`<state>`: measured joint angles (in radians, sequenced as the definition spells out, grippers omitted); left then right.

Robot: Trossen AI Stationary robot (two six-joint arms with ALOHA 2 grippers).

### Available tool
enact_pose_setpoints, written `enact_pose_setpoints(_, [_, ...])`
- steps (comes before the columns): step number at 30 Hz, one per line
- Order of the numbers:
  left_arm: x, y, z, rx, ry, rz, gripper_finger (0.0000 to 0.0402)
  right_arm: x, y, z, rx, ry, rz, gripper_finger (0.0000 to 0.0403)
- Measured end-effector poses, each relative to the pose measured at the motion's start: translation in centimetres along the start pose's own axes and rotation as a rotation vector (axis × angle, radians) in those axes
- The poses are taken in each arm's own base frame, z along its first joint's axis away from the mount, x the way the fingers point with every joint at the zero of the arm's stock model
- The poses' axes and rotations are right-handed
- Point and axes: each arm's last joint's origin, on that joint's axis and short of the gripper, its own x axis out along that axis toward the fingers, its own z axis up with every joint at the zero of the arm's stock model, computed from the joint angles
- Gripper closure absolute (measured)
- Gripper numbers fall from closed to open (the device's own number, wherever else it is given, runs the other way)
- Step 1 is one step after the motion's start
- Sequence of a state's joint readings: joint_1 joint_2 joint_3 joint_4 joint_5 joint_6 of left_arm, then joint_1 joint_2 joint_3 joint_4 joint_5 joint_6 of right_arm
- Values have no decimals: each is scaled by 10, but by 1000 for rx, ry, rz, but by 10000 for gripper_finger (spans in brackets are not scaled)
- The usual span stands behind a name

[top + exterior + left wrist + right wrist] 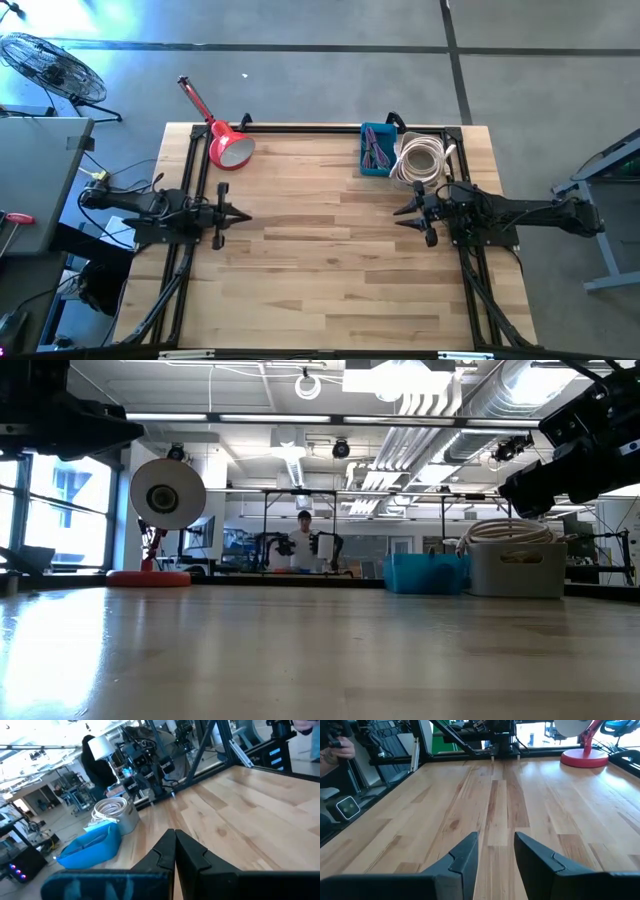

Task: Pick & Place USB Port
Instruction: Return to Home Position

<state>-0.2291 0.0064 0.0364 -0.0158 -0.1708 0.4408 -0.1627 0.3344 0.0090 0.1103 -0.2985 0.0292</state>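
The clenched left end effector (pixel 174 833) hangs over open counter (pixel 320 260), well left of the gray bin (pixel 515 572). The purple cable (pixel 376 152) lies in the blue bin (pixel 425 574) just beside the gray bin. The white cable (pixel 418 160) coils inside the gray bin, near the released right end effector (pixel 495 836).

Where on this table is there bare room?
Bare: the middle of the light wooden table, between left claw and right claw, and the whole edge opposite the bins. Crowded: blue plastic bin beside gray bin of coiled white cable; red desk lamp near the left arm.

Overhead, level, wrist-mounted; shared table (pixel 330 250), seemingly.
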Motion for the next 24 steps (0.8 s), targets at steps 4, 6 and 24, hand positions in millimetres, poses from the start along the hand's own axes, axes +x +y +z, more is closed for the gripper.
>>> enact_pose_setpoints(4, [0, 0, 0, 1, 11, 6, 401, 0, 1, 4, -20, -43, 17, 284])
enact_pose_setpoints(6, [0, 0, -1, -1, 15, 2, 401, 0, 1, 7, -42, -73, 42, 284])
enact_pose_setpoints(24, [0, -3, -1, -4, -12, -103, 401, -3, -2, 1, -12, -19, -112, 284])
